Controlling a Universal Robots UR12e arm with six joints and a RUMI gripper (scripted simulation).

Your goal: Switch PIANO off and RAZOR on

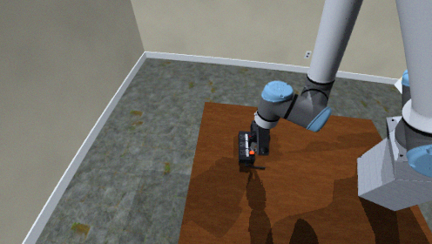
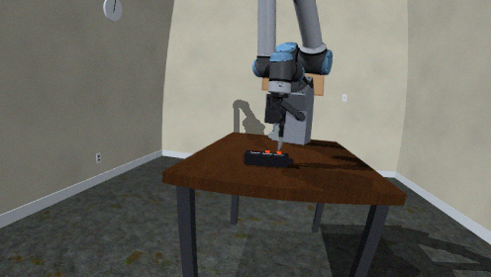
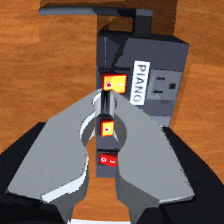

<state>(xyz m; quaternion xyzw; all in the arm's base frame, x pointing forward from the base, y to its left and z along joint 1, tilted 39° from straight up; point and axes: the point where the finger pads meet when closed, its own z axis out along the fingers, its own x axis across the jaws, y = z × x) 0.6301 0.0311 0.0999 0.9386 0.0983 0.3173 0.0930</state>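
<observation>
Fingers pressed together, empty, tips at the lit PIANO switch (image 3: 114,83).
Strip (image 1: 246,148) lies face-up on the surface (image 1: 313,187); an off-centre push may hit the middle switch (image 3: 107,128) or shove it.

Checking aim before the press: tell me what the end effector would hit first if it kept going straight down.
Most likely the lit PIANO switch on the strip: the shut end effector has its tips at that rocker's near edge. Whether it touches it already is unclear.
</observation>
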